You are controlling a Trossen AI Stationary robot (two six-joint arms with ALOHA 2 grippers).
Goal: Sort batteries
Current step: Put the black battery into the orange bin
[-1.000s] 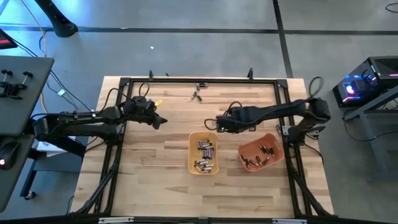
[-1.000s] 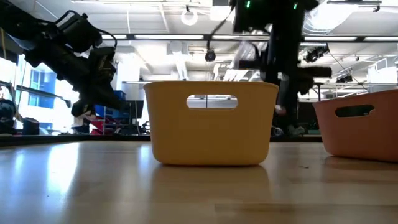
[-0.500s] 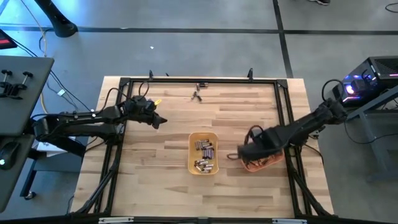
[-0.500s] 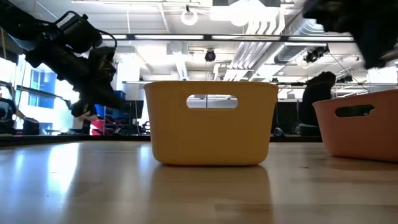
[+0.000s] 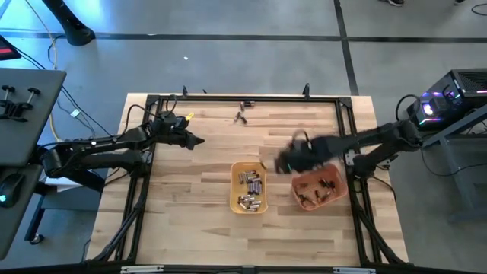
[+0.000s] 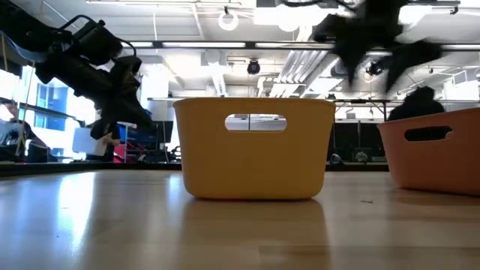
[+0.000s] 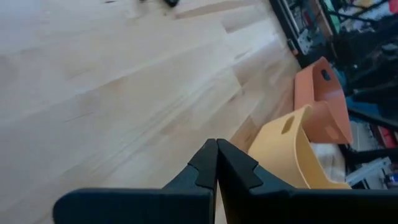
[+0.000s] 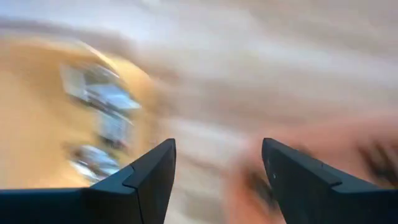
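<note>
The yellow tray point(image 5: 249, 187) at mid-table holds several silvery batteries point(image 5: 250, 184). To its right, the orange tray point(image 5: 319, 187) holds several dark batteries point(image 5: 324, 186). My right gripper point(image 5: 283, 161) hovers, blurred, above the table off the orange tray's far left corner. In the right wrist view it point(image 8: 217, 163) is open with nothing between the fingers. My left gripper point(image 5: 199, 141) is shut and empty above the table's left part, its tips together point(image 7: 216, 147).
Black frame rails point(image 5: 243, 97) run around the wooden table. A small dark object point(image 5: 242, 115) lies near the far edge. In the low view the yellow tray point(image 6: 253, 146) stands in the middle and the orange tray point(image 6: 435, 150) to its right.
My right gripper swung from beside the yellow tray's far end toward the table's right and near edge until it was over the orange tray. It then rose and came back toward the far left, and is now off that tray's far left corner.
</note>
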